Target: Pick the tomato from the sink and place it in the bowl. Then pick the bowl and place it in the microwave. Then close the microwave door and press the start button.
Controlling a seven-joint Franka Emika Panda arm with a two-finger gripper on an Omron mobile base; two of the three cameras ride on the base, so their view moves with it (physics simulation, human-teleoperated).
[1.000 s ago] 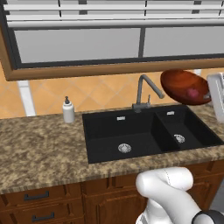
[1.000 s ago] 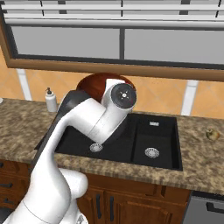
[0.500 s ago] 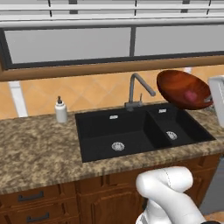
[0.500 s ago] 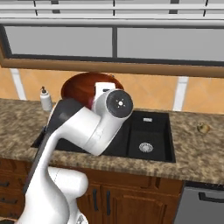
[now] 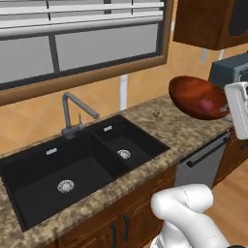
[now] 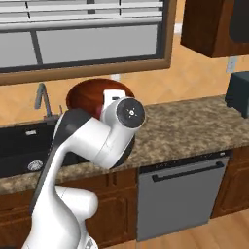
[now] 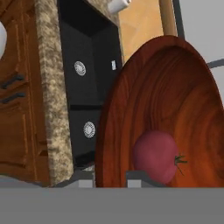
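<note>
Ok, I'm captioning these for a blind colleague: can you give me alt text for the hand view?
A reddish-brown bowl, gripped at its rim by the gripper, holds a pinkish-red tomato. Beyond it lie a black double sink, a speckled stone counter and brown cabinets.

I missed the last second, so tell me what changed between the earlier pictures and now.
The base has swung right: the sink slid left in both base views, and a dishwasher front and more counter came into sight. The hand still grips the rim of the bowl, carried in the air, with the tomato still inside it.
</note>
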